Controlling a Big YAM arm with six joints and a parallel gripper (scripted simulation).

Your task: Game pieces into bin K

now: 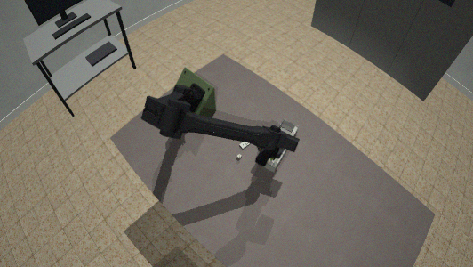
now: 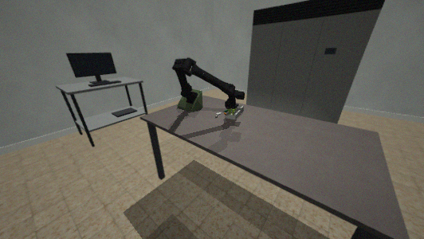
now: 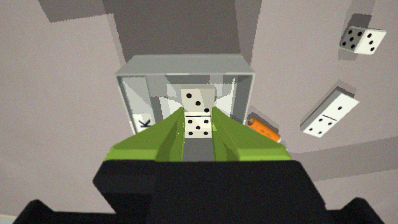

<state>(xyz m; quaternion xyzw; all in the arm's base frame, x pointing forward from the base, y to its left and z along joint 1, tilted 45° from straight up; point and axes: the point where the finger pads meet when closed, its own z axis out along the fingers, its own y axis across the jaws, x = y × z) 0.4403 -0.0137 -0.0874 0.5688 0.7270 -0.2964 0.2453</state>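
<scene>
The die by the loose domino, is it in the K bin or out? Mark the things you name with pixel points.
Out: the die (image 1: 239, 157) (image 3: 362, 40) sits on the table, well clear of the bin's (image 3: 185, 65) walls in the wrist view.

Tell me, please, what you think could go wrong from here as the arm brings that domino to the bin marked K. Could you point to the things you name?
The held domino (image 3: 198, 102) sticks out beyond the pincer (image 3: 198, 112), so its far end might catch the wall of bin K (image 3: 186, 64) if lowered off-centre.

The orange cylinder (image 3: 263, 129) lies right by the bin's side; a sideways nudge could disturb it, though it looks like something to leave on the table.
</scene>
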